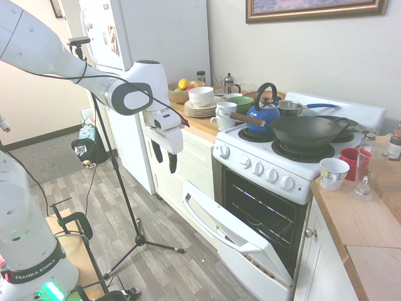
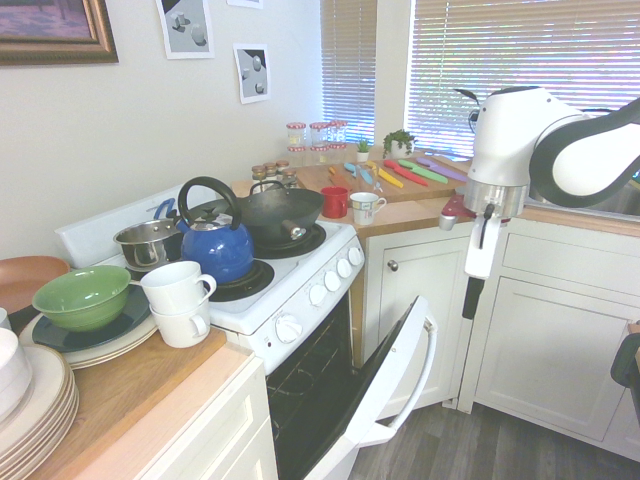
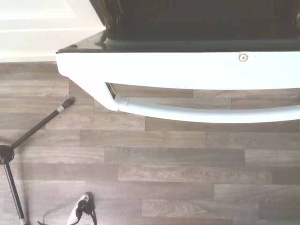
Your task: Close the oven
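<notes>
The white oven (image 1: 266,170) stands with its drop-down door (image 1: 233,237) partly open, tilted about halfway down, and wire racks show in the dark cavity (image 1: 260,210). The white bar handle (image 1: 202,217) runs along the door's outer top edge. My gripper (image 1: 164,158) hangs pointing down, above and to the left of the door, apart from it. Its two dark fingers stand open with nothing between them. From the other side, the gripper (image 2: 469,298) hangs right of the door (image 2: 393,378) and handle (image 2: 427,362). The wrist view looks straight down on the door's edge (image 3: 187,70) and handle (image 3: 201,114).
A black wok (image 1: 307,130), blue kettle (image 1: 263,113) and small pot sit on the stovetop. Cups, bowls and plates (image 1: 202,103) crowd the counters. White cabinets (image 1: 188,160) flank the oven. A fridge (image 1: 144,37) stands behind the arm, over wood floor (image 3: 164,164).
</notes>
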Robot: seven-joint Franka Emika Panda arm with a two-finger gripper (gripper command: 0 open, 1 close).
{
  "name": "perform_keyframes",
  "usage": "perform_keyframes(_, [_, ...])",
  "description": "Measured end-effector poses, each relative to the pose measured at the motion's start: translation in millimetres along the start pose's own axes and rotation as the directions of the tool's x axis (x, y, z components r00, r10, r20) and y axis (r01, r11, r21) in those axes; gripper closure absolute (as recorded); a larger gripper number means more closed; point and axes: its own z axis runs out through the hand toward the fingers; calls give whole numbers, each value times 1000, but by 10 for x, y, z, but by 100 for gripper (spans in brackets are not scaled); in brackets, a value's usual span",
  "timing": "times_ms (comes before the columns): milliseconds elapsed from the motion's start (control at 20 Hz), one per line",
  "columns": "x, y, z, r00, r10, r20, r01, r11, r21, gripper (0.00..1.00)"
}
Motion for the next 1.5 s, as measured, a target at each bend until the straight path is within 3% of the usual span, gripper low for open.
perform_keyframes(250, [-75, -20, 153, 999, -37, 7, 37, 996, -77, 0])
perform_keyframes(450, [-235, -175, 624, 998, -17, 53, 24, 992, -128, 0])
perform_keyframes(850, [-3, -98, 2005, 996, 84, 38, -82, 995, -63, 0])
perform_keyframes(1500, [390, -469, 2366, 993, 97, -74, -95, 995, 35, 0])
